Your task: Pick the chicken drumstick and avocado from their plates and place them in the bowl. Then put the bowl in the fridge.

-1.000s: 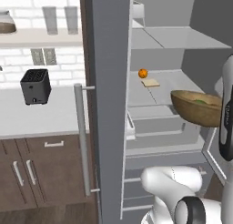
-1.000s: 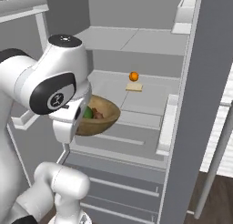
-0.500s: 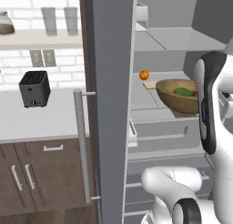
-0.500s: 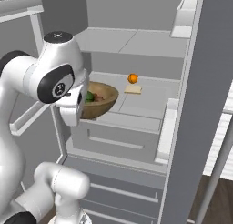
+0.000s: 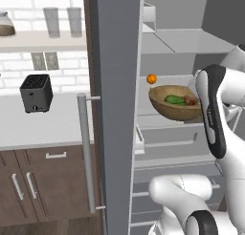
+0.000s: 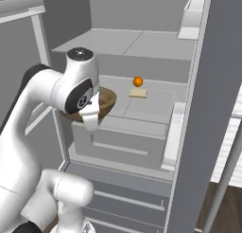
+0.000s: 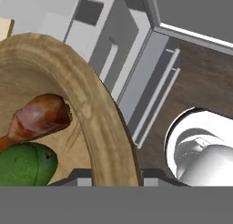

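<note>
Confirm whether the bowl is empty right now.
No. In the hand view the bowl holds the chicken drumstick and the avocado.

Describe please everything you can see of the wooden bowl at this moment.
The wooden bowl is deep, round and brown, with a thick paler rim showing wood grain. It is held tilted in front of the open fridge, over a pale shelf, the gripper at its rim. Inside lie the green avocado and the reddish-brown chicken drumstick, touching each other.
</note>
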Available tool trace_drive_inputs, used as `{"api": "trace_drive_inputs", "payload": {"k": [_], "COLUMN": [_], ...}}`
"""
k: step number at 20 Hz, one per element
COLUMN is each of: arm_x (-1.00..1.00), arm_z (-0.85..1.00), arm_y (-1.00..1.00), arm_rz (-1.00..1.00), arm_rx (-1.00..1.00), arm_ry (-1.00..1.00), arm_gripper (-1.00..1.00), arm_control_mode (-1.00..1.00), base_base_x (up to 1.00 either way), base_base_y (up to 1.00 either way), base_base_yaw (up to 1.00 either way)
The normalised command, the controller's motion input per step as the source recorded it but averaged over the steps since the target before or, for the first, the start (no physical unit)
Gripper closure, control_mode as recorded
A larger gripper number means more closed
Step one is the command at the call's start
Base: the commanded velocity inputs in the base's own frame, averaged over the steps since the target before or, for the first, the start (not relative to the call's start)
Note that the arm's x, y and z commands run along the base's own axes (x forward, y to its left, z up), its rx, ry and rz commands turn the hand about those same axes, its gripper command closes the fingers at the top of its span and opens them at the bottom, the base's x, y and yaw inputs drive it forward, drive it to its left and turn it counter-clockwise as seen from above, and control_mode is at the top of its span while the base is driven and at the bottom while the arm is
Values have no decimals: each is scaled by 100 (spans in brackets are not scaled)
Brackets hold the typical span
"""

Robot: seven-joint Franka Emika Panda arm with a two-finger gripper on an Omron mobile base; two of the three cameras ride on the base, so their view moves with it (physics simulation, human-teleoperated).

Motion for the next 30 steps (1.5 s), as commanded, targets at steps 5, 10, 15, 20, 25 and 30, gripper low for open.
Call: {"api": "trace_drive_inputs", "payload": {"k": [5,10,15,20,25,30], "arm_x": [74,79,90,69,37,43], "arm_z": [-49,-18,-17,-20,-38,-30], "arm_y": [5,0,15,19,0,0], "arm_rz": [2,1,0,0,2,1], "arm_rx": [-1,2,0,0,1,1], "arm_ry": [-9,-2,2,-1,0,0], "arm_gripper": [100,100,100,100,100,100], "arm_control_mode": [-100,-100,-100,-100,-100,-100], "base_base_x": [0,0,0,0,0,0], "base_base_y": [0,0,0,0,0,0], "base_base_yaw": [0,0,0,0,0,0]}}
